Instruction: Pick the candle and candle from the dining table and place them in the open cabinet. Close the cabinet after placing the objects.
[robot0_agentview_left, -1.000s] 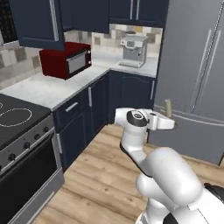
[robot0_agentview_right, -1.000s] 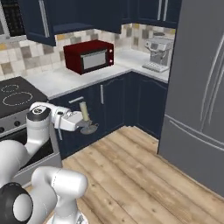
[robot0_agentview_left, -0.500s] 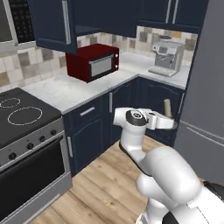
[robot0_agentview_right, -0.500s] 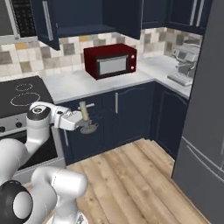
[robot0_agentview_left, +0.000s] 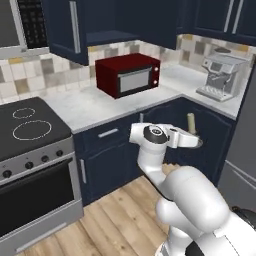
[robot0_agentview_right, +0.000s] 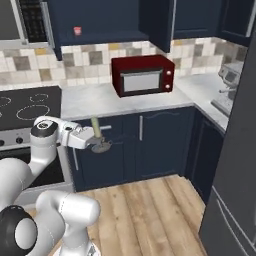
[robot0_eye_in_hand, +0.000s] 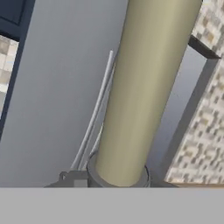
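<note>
A slim pale olive candle (robot0_agentview_left: 190, 123) stands upright on its round dark grey base (robot0_agentview_left: 194, 143), and my gripper (robot0_agentview_left: 189, 142) is shut on that base, held out at about counter height. From the right base view the same candle (robot0_agentview_right: 94, 127) rises above my gripper (robot0_agentview_right: 99, 145) in front of the navy lower doors. Up close in the hand view, the candle (robot0_eye_in_hand: 142, 92) runs up from its grey base (robot0_eye_in_hand: 117, 177). The cabinet (robot0_agentview_left: 107, 20) hangs open above the counter, its shelf (robot0_agentview_right: 107, 34) showing. The dining table and the other candle are out of view.
A red microwave (robot0_agentview_left: 128, 75) sits on the marble counter (robot0_agentview_left: 95, 107) under the open cabinet. The open door (robot0_agentview_right: 161, 24) juts out at the right. A small red item (robot0_agentview_right: 77, 31) lies on the shelf. Stove (robot0_agentview_left: 27, 131) left, coffee machine (robot0_agentview_left: 219, 75) and fridge (robot0_agentview_right: 235, 165) right.
The whole scene has slid across both base views, so the base has moved; the microwave, counter and open cabinet now stand nearer and more in front. The candle stays in my grip.
</note>
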